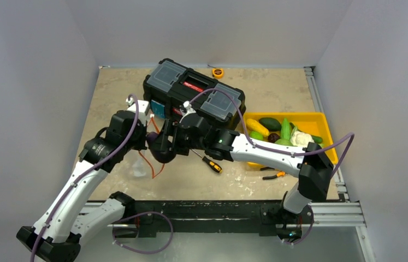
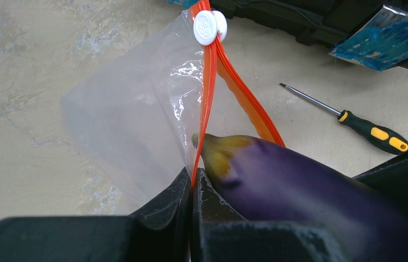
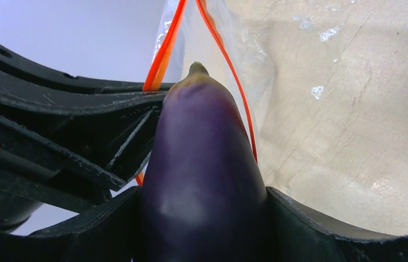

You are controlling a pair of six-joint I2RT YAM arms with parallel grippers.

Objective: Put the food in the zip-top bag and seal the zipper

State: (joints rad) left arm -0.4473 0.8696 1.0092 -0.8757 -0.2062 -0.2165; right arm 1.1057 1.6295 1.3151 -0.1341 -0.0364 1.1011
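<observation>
Left of the middle of the table (image 1: 114,93), about midway between its near and far edges, we have the zip-top bag (image 2: 130,109) hanging from our left hand (image 2: 192,185), whose jaws are closed tight on one lip of the orange zipper (image 2: 208,87). Our right hand (image 3: 204,218) is clamped round the body of the purple eggplant (image 3: 201,142), its stalk end sitting between the two orange lips at the bag's mouth. We cannot tell whether it has gone past them. Only one lip is held, so the mouth gapes as a narrow slit, and the eggplant looks wider than that slit. Pushing on could snag its shoulder on the loose lip and drag the thin film out of the left pinch, or fold the bag under it. The two hands are almost touching, so a careless advance may knock them together. The other food (image 1: 278,131) waits in the yellow tray (image 1: 321,119) by the right edge.
</observation>
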